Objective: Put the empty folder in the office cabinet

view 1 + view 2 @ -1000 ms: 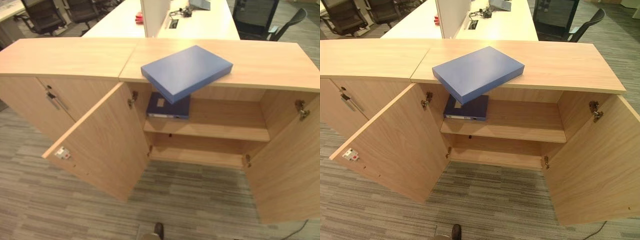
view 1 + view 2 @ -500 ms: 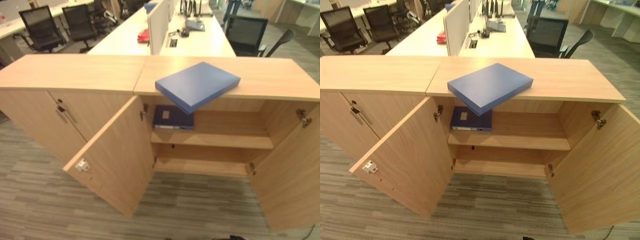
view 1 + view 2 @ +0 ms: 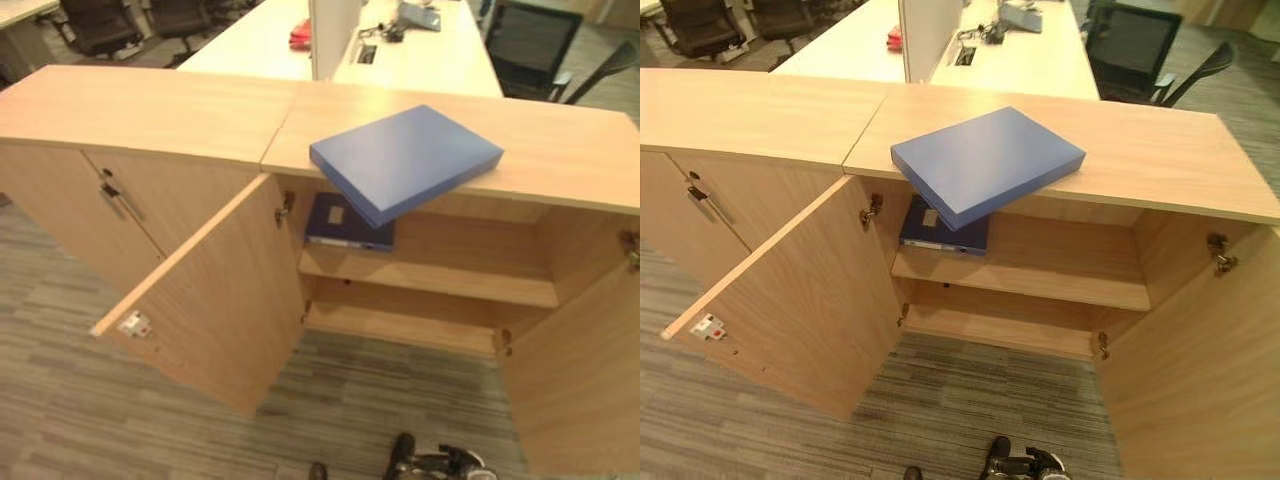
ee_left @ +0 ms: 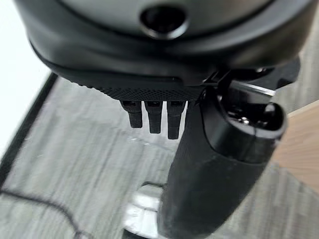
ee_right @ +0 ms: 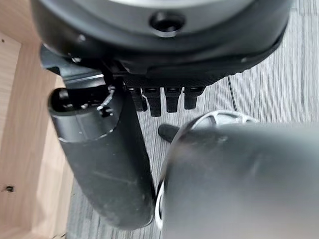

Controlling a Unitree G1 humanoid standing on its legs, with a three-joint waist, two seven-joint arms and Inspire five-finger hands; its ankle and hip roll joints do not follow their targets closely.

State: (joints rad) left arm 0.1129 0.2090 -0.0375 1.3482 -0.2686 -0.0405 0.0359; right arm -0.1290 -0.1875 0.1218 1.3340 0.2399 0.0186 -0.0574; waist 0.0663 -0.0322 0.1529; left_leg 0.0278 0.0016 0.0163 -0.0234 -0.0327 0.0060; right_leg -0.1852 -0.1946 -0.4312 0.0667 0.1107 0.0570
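Note:
A flat blue folder [image 3: 405,160] lies askew on the top of the wooden office cabinet [image 3: 560,150], one corner jutting over the front edge above the open compartment. Both cabinet doors stand open: the left door [image 3: 210,290] and the right door [image 3: 1200,370]. Inside, a darker blue folder [image 3: 945,230] lies at the left end of the upper shelf [image 3: 1060,270]. My left hand [image 4: 219,164] hangs over the carpet with straight fingers and holds nothing. My right hand [image 5: 107,159] hangs beside the right door's wood, fingers straight and empty. Both hands are far from the folder.
A closed cabinet with a metal handle [image 3: 115,195] adjoins on the left. White desks [image 3: 940,50] and office chairs [image 3: 1140,50] stand behind. The upper shelf has free room right of the dark folder; a lower shelf [image 3: 1000,330] lies beneath. Striped carpet [image 3: 330,400] fronts the cabinet.
The whole picture has shifted, so the camera has moved, tilting downward. The blue folder, the doors and the folder on the shelf stay where they were.

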